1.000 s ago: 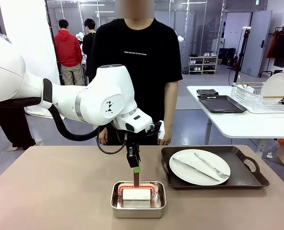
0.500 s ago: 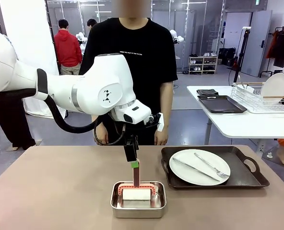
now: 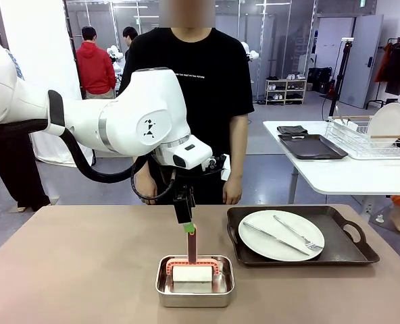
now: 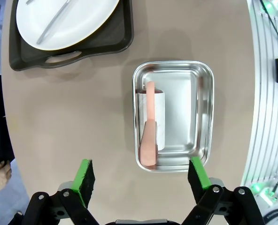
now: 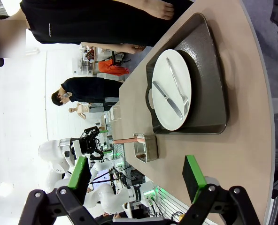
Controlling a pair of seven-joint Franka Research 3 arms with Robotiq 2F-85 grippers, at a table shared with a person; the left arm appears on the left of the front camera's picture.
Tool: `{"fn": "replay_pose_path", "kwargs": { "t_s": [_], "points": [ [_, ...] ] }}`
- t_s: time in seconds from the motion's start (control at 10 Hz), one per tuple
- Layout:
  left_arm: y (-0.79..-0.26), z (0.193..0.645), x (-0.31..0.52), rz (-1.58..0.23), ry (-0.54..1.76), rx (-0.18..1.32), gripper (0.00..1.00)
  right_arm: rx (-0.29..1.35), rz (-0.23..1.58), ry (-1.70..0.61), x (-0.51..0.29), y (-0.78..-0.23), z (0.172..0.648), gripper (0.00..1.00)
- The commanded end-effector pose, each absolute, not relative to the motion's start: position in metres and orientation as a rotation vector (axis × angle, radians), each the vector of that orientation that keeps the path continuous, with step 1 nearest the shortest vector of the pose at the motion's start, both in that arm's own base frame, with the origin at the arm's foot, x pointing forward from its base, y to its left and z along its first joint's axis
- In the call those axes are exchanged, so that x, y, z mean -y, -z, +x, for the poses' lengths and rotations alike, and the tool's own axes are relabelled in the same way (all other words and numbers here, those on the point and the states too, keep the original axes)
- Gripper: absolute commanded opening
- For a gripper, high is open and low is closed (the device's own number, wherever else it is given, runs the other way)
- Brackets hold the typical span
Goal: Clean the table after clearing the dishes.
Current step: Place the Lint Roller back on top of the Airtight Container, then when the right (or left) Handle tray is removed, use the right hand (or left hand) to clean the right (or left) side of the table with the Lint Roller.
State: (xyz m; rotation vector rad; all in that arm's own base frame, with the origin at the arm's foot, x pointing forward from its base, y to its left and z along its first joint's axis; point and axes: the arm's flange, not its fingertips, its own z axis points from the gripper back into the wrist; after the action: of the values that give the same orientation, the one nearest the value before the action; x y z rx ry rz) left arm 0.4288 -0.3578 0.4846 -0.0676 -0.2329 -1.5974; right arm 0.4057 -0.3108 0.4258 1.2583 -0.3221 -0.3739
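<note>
On the taupe table (image 3: 85, 270), a steel pan (image 3: 194, 297) holds a cleaning tool (image 3: 192, 248) with a white pad and a pink upright handle. My left gripper (image 3: 187, 226) hangs just above the handle's top. Its fingers stand open and hold nothing. From the left wrist, the tool (image 4: 150, 122) lies in the pan (image 4: 204, 117), below and between the spread pads of the left gripper (image 4: 140, 168). To the right is a dark tray (image 3: 348, 253) with a white plate (image 3: 281, 235) and cutlery (image 3: 298, 233). My right gripper (image 5: 136, 164) is open, off the table's end, facing the tray (image 5: 214, 93).
A person in a black shirt (image 3: 200, 88) stands at the far edge, hands down. A white side table (image 3: 335, 172) at the back right carries a wire rack (image 3: 365, 138) and a dark tray. Bare tabletop lies left of the pan.
My left gripper has opened and let go of the pink handle. It has risen slightly, and the tool stays standing in the pan.
</note>
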Motion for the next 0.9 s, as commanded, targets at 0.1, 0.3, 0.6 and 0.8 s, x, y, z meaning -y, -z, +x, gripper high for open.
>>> {"fn": "replay_pose_path", "kwargs": {
  "t_s": [0.1, 0.3, 0.6, 0.8],
  "points": [
    [-0.4855, 0.4282, 0.3578, -0.067, 1.593, 0.234, 1.00, 0.321, 1.260, 0.378, 0.3097, -0.4291, 0.4043, 1.00],
    [-0.4855, 0.4282, 0.3578, -0.067, 1.593, 0.234, 1.00, 0.321, 1.260, 0.378, 0.3097, -0.4291, 0.4043, 1.00],
    [-0.4855, 0.4282, 0.3578, -0.067, 1.593, 0.234, 1.00, 0.321, 1.260, 0.378, 0.3097, -0.4291, 0.4043, 1.00],
    [-0.4855, 0.4282, 0.3578, -0.067, 1.593, 0.234, 1.00, 0.321, 1.260, 0.378, 0.3097, -0.4291, 0.4043, 1.00]
  ]
}}
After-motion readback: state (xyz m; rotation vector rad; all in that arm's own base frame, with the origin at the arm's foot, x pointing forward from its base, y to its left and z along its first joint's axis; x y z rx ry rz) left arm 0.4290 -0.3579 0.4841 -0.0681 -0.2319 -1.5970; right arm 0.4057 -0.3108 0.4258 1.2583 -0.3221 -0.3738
